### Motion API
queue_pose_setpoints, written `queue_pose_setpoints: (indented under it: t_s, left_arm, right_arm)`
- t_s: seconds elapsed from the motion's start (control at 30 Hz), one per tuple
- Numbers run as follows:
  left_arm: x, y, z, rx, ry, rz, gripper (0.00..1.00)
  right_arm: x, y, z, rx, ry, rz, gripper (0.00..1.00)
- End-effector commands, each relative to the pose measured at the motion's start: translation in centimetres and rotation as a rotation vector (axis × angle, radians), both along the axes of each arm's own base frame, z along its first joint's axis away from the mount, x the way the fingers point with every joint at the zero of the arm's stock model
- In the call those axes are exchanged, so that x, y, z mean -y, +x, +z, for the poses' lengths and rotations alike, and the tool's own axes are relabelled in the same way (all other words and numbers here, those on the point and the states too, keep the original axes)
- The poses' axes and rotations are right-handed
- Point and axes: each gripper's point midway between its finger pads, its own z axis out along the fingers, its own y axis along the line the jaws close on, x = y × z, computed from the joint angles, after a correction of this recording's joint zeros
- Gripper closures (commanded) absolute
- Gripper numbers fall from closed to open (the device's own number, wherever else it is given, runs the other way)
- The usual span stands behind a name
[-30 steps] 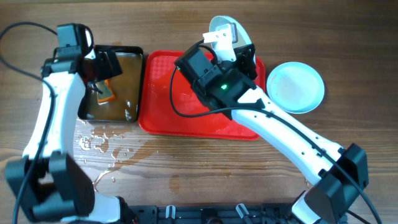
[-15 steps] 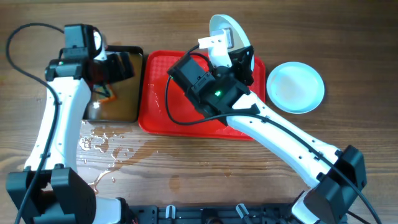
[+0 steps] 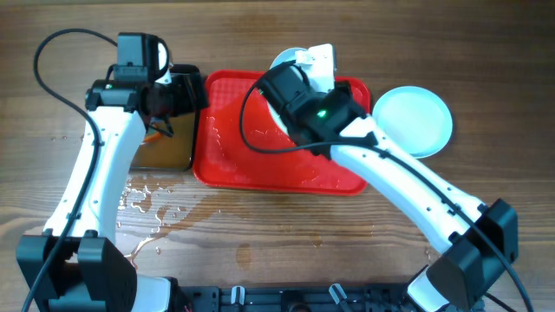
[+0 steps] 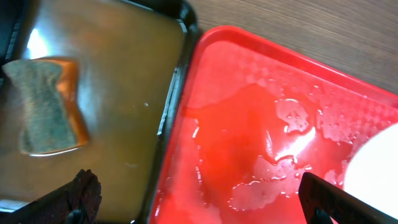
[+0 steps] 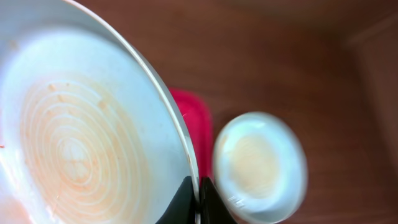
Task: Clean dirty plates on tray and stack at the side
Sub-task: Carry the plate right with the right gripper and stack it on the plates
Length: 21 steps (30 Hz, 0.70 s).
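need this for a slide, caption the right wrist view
Jaws pinch the rim of a sauce-streaked plate over the red tray; second plate beyond.

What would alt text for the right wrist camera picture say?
A dirty plate, ringed with orange-brown sauce, fills the left of the frame, pinched at its rim by the right gripper. Behind it, blurred, a second plate lies on the wooden table beside an edge of the red tray.

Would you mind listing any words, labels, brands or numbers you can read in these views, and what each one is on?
None. No text is readable in any view: the tray, the black pan, the sponge, the held plate and the plate on the table all appear unmarked.
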Motion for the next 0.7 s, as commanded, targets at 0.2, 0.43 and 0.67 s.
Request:
queue_pose_setpoints:
  t_s: [0.2,0.43,0.67]
  left_arm:
    - [4.3,0.8,0.6,0.045,-0.028,-0.089,0.0]
    - [7.0,1.2,-1.5,0.015,-0.026,-0.151,0.0]
    - [8.5,1.8,-2.9,0.013,-0.025,-0.181,0.0]
  right_arm:
    - [7.2,2.1,-3.0,-0.318,0.538,0.019,0.96]
    - [20.5,1.4,-5.1,-0.3,0.605,-0.34,0.96]
    - [27.9,-3.1,-11.7,-0.321,0.678,-0.647,0.96]
